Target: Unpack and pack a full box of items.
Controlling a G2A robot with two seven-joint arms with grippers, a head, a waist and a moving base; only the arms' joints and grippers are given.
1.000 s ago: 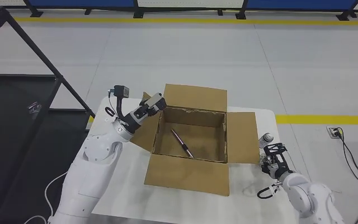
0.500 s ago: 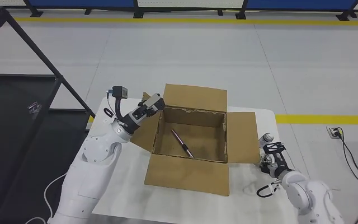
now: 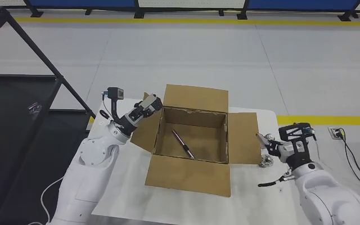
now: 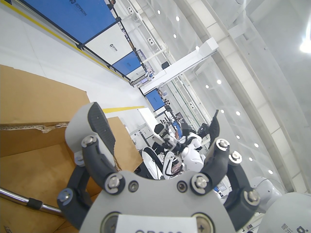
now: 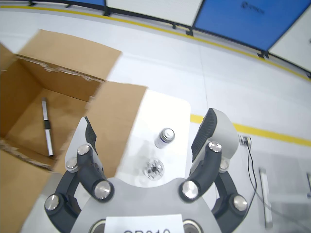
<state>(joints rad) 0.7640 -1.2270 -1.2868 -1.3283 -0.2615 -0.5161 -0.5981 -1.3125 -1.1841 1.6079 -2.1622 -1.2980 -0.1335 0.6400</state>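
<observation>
The right jaws stood apart and empty, poised above a small capped bottle (image 5: 164, 138) and a round metal part (image 5: 153, 168). The two sat close together, upright bottle at 12 o'clock of the part. That wide stance over them suited either a release or a fresh grasp, and I could not tell which.

The left jaws were likewise apart and empty, held at about 10 o'clock of the cardboard box (image 3: 188, 175), beside its left flap. They pointed across the opening, probably waiting clear of the other arm's work.

The box stood open in the middle of the white tabletop (image 3: 129, 194), all four flaps folded out, likely to keep the opening free. One slim metal rod (image 3: 183, 144) lay slantwise on the box's bottom. The bottle and part lay outside at the box's 3 o'clock, just beyond the right flap. By that count, the box looked nearly unpacked, or barely repacked.

Around the tabletop lay a pale hall floor (image 3: 185, 50) with a yellow line (image 3: 315, 119) at 3 o'clock. Blue panels (image 5: 243, 8) stood along the far side at 12 o'clock.
</observation>
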